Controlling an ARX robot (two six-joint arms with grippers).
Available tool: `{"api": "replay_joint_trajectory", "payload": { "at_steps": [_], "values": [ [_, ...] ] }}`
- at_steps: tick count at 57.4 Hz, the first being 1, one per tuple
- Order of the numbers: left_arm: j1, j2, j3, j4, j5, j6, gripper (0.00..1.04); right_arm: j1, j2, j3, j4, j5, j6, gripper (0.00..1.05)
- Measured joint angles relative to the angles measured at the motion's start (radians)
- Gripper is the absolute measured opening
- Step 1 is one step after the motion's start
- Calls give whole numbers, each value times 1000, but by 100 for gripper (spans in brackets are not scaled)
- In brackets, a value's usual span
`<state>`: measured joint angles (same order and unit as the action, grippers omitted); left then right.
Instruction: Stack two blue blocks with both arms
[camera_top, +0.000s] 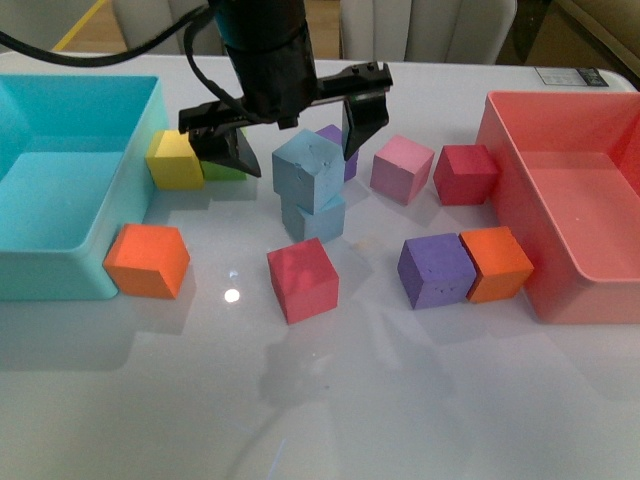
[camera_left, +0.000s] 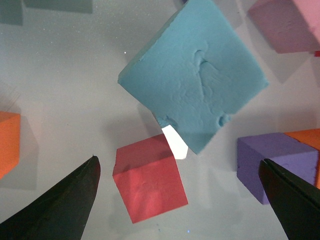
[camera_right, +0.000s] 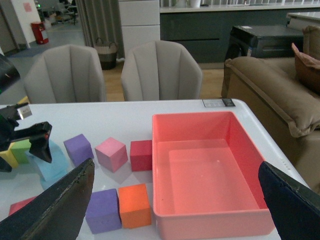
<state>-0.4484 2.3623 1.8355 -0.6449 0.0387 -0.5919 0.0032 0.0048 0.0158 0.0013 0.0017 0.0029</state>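
I am holding my left claw (camera_top: 292, 135) spread wide above the middle of the white table (camera_top: 400, 400), its two black fingers standing apart on either side of the top blue block (camera_top: 309, 170) and touching neither face. That block is sitting on the lower blue block (camera_top: 318, 218), turned a little so its corners are overhanging. From my left wrist camera the top block (camera_left: 195, 75) is filling the upper middle of the view, with a red block (camera_left: 150, 182) just nearer than the stack.

A yellow block (camera_top: 174, 160) and a green one (camera_top: 226, 168) are lying left of the stack, beside the teal bin (camera_top: 60, 180). An orange block (camera_top: 148, 260) is resting against that bin's near corner. A pink block (camera_top: 402, 168) and a dark red block (camera_top: 465, 173) are lying right of the stack; a purple block (camera_top: 435, 270) and an orange one (camera_top: 496, 263) are touching each other nearer, by the pink-red bin (camera_top: 560, 300).

My right claw (camera_right: 175, 210) is hanging open, well apart from the blocks, pointing nearly level across the table.
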Motion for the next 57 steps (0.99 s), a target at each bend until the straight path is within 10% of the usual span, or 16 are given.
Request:
{"api": "replay_joint_trajectory", "payload": {
  "at_steps": [27, 33, 39, 57],
  "values": [
    [39, -591, -618, 441, 0, 114, 96, 0, 0, 0, 0, 0, 0, 96],
    [90, -793, -975, 1034, -287, 351, 77, 0, 0, 0, 0, -1, 0, 96],
    [182, -957, -1262, 1447, -311, 500, 57, 0, 0, 0, 0, 2, 0, 96],
    [281, -1187, -1573, 1548, -192, 573, 2, 0, 0, 0, -1, 0, 0, 96]
  ]
}}
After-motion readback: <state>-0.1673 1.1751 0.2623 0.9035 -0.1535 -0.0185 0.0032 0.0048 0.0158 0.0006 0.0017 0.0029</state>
